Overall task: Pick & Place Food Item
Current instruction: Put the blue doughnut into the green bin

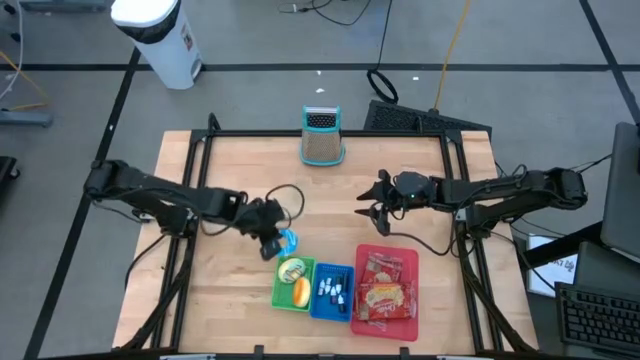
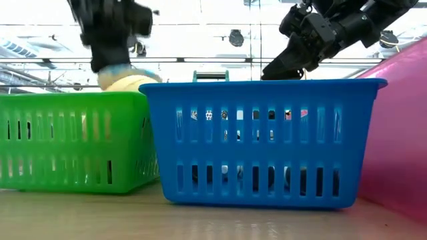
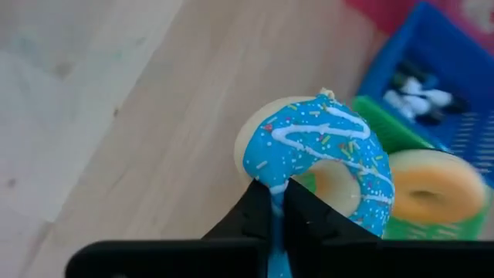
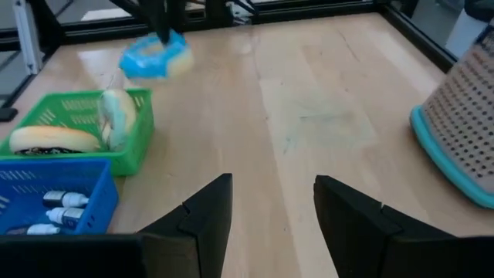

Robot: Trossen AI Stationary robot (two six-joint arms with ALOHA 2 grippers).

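Note:
My left gripper (image 1: 272,242) is shut on a donut with blue icing and sprinkles (image 3: 320,150), which hangs in the air just beyond the green basket's (image 1: 293,283) far edge. The donut (image 4: 154,55) also shows in the right wrist view, clear of the wood. A yellow-iced donut (image 3: 436,185) lies in the green basket beside another pale one (image 4: 117,116). My right gripper (image 4: 270,205) stands open above the table's middle right, with nothing between its fingers. My left gripper pinches one side of the donut's ring (image 3: 272,184) between its two fingers (image 3: 305,216). The fingers come slanting down from the table's left. The donut hangs tilted below them, lifted clear of the table and of the basket.
A blue basket (image 1: 332,290) with small bottles stands right of the green one, and a red basket (image 1: 387,290) with packets right of that. A grater with a teal rim (image 1: 322,135) stands at the far middle. Bare wood lies between grater and baskets.

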